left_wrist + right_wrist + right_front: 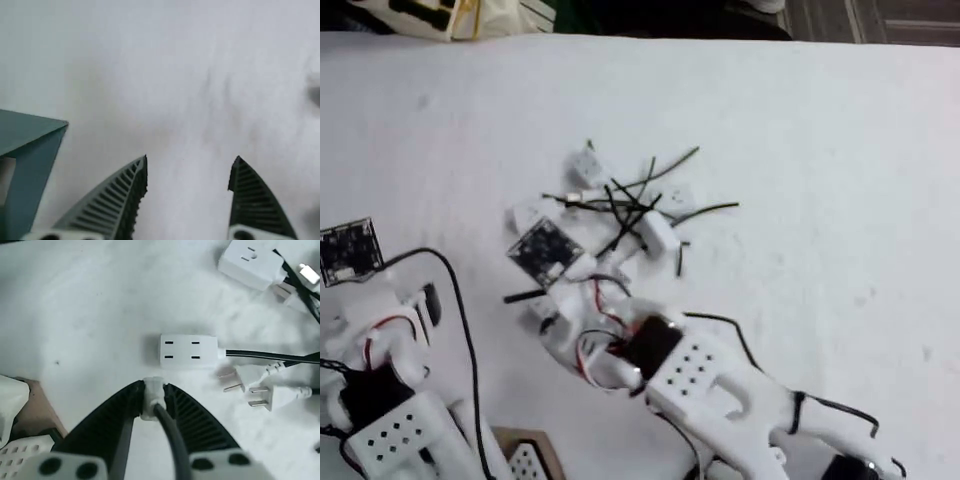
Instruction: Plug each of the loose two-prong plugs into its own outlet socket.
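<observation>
At the seven o'clock edge of the cord tangle [630,205], the two-prong plug [150,399] is sitting clamped by its body in the right gripper [153,389], cord trailing back, likely so its prong end is facing the outlet socket [188,351] just ahead. Out at eight o'clock, the left gripper [190,162] is hanging wide open and empty over bare table [175,75].

A white table [840,150] is seen across most of the high view, evenly lit. Beyond its far edge a dark floor [650,18] is shown, with grey striped flooring [880,20] at one end.
</observation>
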Action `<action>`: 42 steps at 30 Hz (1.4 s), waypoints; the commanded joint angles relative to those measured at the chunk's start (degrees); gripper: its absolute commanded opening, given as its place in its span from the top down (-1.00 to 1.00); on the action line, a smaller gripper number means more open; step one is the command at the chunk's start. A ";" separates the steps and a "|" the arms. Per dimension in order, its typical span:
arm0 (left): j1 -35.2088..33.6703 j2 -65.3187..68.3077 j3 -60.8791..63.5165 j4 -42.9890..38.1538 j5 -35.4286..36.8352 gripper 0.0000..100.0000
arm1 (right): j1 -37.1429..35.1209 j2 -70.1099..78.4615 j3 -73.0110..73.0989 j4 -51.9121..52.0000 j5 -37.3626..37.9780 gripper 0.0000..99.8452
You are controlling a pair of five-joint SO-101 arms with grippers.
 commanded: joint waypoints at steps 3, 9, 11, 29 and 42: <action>-0.40 -0.57 3.60 -1.32 -0.53 0.46 | -0.92 5.14 -3.16 -7.25 0.53 0.97; -0.40 -0.57 4.48 -1.32 -0.53 0.46 | -0.66 11.91 -5.71 -11.12 0.53 0.97; -0.40 -0.57 5.54 -2.20 -0.53 0.46 | 0.13 13.85 -8.18 -11.03 0.53 0.97; -0.31 -0.66 6.07 -3.25 -0.26 0.46 | 5.32 27.91 -17.49 -10.68 2.73 0.97; -0.31 -0.66 6.15 -3.25 -0.18 0.46 | 4.00 28.70 -17.76 -7.87 3.34 0.97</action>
